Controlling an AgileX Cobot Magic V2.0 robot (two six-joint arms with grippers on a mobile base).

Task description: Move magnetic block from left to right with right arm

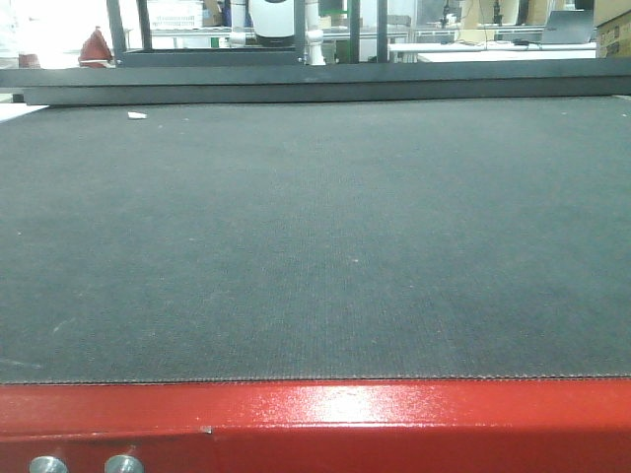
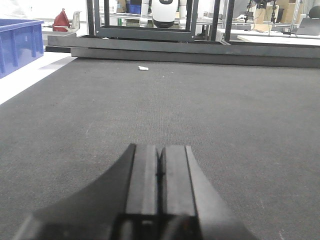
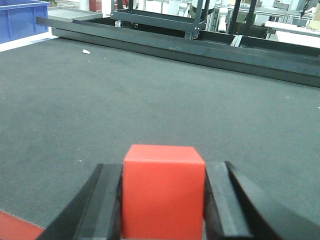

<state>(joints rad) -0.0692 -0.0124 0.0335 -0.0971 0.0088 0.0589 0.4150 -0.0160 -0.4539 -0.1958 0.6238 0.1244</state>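
My left fingers (image 2: 149,172) are pressed together on nothing, low over the counter (image 2: 240,115). My right fingers (image 3: 216,200) clamp the block (image 3: 163,195) by its two sides, close to the counter's near edge. If the squeeze slackens, I judge the smooth block could slide out or twist. Its underside is cut off, so I cannot tell whether it is lifted or touching the counter. The front view shows neither arm.

The magnetic block (image 3: 164,195) is cropped below (flanks behind fingers (image 3: 106,205))
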